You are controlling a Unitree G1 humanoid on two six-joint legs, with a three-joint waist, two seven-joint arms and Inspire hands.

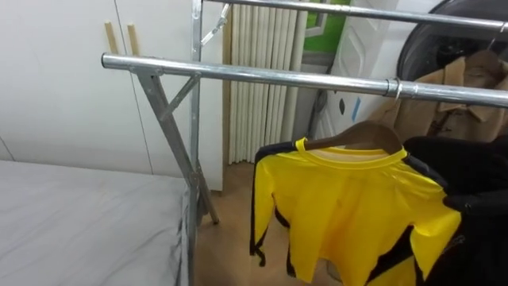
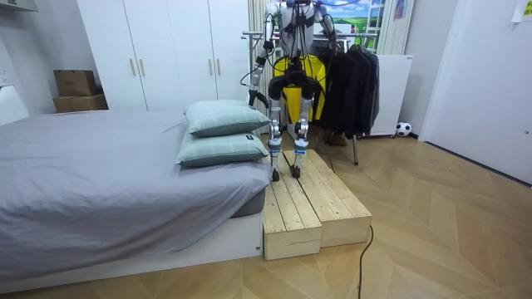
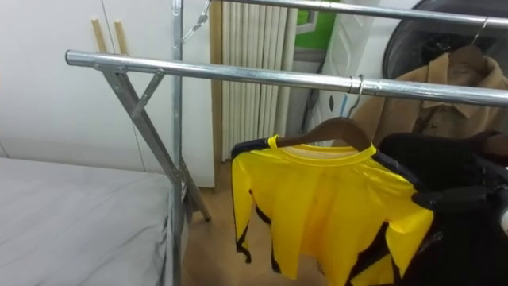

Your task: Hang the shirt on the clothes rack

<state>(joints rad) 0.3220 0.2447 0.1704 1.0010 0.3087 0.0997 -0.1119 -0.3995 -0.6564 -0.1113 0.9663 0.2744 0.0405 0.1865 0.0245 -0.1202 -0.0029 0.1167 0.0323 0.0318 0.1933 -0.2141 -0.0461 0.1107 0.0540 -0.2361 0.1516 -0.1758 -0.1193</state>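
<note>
Yellow shirt [image 3: 317, 206] hung on a wooden hanger [image 3: 337, 127]. The hook looked seated over the rack's front rail [image 3: 238, 74], near a brown coat [image 3: 456, 75] further along. Judged: the hang was done and the shirt had been released.

Right hand [image 3: 476, 199] showed as a dark shape at the shirt's far shoulder, against the black sleeve. Could not tell whether its fingers were spread or clamped on cloth.

Risks from here:
- Snag on withdrawal. If the fingers were caught in the sleeve, pulling the arm back would drag the hanger along the rail or lift the hook off. The shirt would then drop to the floor between the rack and the bed [image 1: 79, 214].
- Hook seat. It was only partly readable from these angles. If it merely rested on the rail rather than wrapping it, a light tug would unseat it.
- Skew. The shoulder on the hand's side sat lower and pulled outward. The shirt could still swing, and the collar could slide off the hanger's lower end.
- Crowding. Dark clothes [image 2: 353, 83] hung close on that side, so a retreating arm could catch them too.
- Footing. The robot stood on a wooden platform [image 2: 320, 203] at the rack, with the bed on its left. A careless back-step near the platform edge was a fall hazard.
</note>
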